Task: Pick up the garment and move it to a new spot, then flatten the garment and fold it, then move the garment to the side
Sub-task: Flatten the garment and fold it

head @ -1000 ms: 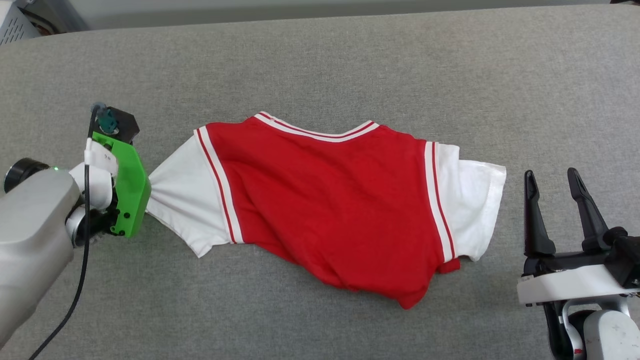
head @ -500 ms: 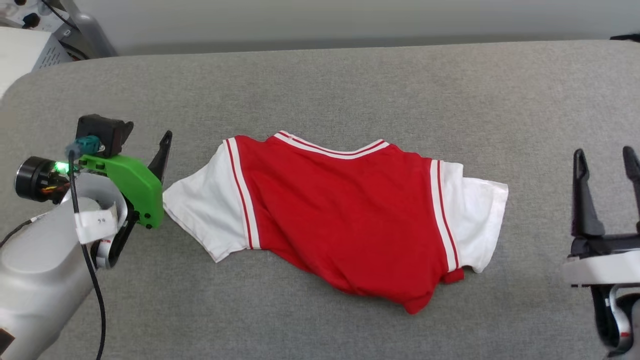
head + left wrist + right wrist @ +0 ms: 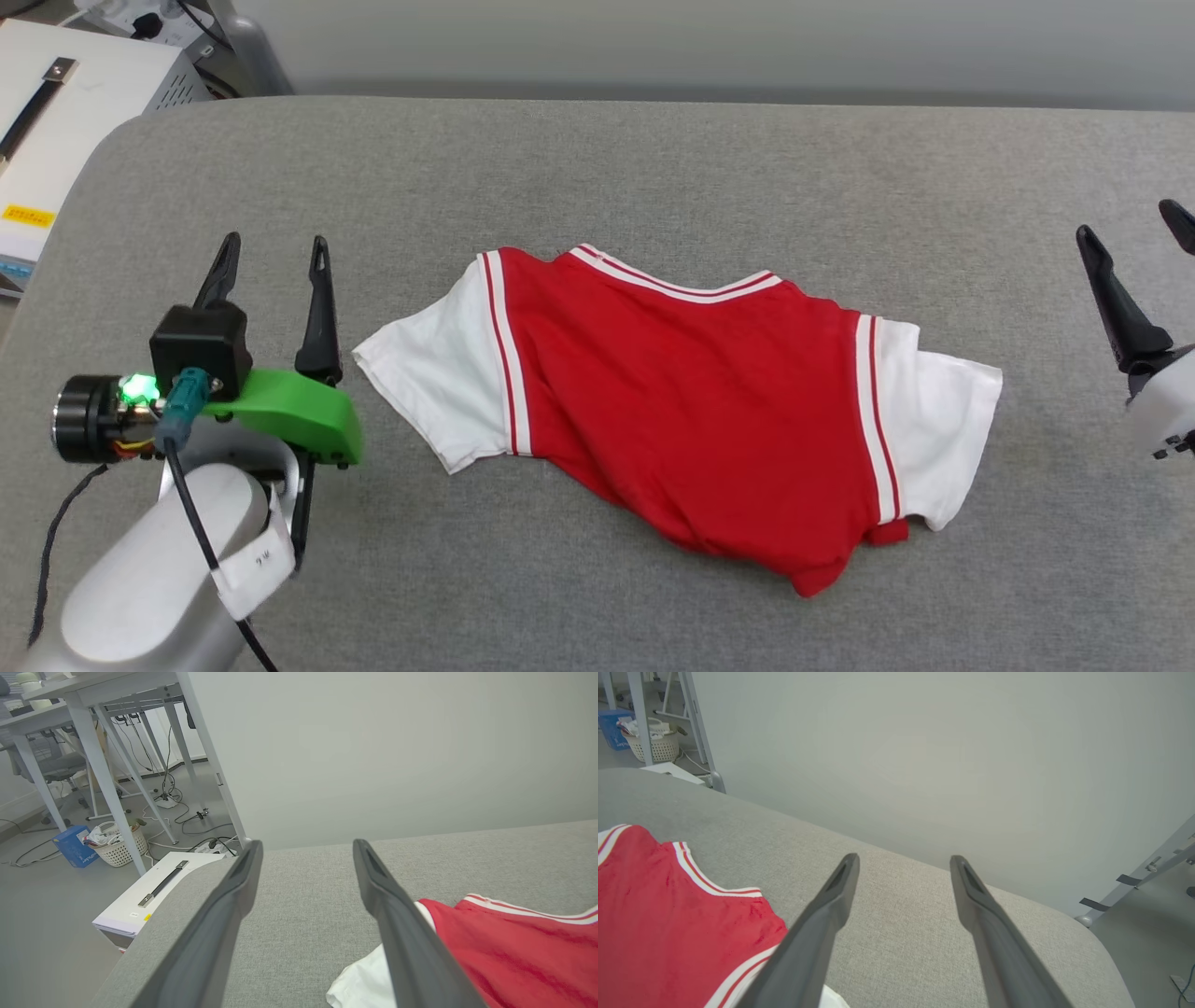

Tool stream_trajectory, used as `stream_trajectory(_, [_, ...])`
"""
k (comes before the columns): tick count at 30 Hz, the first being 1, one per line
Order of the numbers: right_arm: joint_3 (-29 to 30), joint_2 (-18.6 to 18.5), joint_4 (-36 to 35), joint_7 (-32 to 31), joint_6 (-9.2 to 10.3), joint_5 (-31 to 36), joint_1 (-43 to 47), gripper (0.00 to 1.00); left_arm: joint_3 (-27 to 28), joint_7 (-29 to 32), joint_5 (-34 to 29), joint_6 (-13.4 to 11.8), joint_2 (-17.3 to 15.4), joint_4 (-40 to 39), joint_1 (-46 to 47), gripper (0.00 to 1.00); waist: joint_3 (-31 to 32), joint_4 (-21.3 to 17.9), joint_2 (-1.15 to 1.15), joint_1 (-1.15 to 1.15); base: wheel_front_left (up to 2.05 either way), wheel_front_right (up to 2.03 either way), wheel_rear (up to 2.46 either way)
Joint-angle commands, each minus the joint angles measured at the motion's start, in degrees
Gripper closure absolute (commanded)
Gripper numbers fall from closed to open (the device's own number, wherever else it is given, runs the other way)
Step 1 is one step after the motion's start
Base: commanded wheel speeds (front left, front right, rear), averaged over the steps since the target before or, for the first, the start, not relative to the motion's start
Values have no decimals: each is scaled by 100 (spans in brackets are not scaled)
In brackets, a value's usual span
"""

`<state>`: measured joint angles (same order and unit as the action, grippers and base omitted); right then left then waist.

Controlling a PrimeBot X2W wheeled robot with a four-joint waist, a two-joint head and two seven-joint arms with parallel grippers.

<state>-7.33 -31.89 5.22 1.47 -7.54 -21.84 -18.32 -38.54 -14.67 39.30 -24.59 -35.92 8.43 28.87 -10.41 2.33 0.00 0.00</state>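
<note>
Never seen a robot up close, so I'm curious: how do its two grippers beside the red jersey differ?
The left gripper carries a green bracket and a glowing green lamp; the right gripper shows a white housing and is cut off by the picture's edge. The left gripper sits close to a white sleeve of the garment; the right gripper stands farther from the other sleeve. Both are open, empty, with long dark fingers.
</note>
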Motion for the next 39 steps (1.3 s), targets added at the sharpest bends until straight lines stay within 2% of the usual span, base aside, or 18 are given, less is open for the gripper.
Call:
stream_trajectory(1, [-206,-244,34,-379,5,-253,-163,0,185,-31,-224,-70,136,-143,-242,0,-58,54,0,0,0,0,0])
stream_trajectory(7, [-1100,-1158,102,-2417,5,-1508,-470,0,924,-32,-1034,40,714,-642,-1070,0,-221,234,0,0,0,0,0])
stream_trajectory(10, [-1471,-1400,110,-3307,5,-2033,-583,0,1218,-32,-1317,191,989,-712,-1355,0,-332,312,0,0,0,0,0])
stream_trajectory(14, [-1828,-1542,171,-3880,5,-2334,-797,0,1526,-32,-1615,468,1344,-653,-1520,0,-511,422,0,0,0,0,0])
stream_trajectory(19, [-2222,-1454,524,-4009,5,-2261,-1147,0,1848,-32,-1947,797,1709,-584,-1554,0,-728,571,0,0,0,0,0])
stream_trajectory(24, [-2717,-1247,1124,-3850,5,-2057,-1373,0,2151,-32,-2266,1081,1993,-537,-1504,0,-906,690,0,0,0,0,0])
stream_trajectory(31, [-3249,-951,1768,-3580,5,-2442,-1108,0,2514,-32,-2580,1388,2244,-413,-1521,0,-922,694,0,0,0,0,0])
stream_trajectory(32, [-3317,-949,1781,-3470,5,-2473,-1109,60,2572,-32,-2624,1427,2262,-401,-1533,0,-899,669,0,0,0,0,0])
stream_trajectory(33, [-3352,-949,1778,-3323,5,-2508,-1125,100,2634,-32,-2666,1459,2275,-388,-1543,0,-872,635,0,0,0,0,0])
stream_trajectory(39, [-3146,-1061,1660,-2293,5,-2605,-1323,100,2966,-32,-2774,1725,2238,-276,-1471,0,-631,455,0,0,0,0,0])
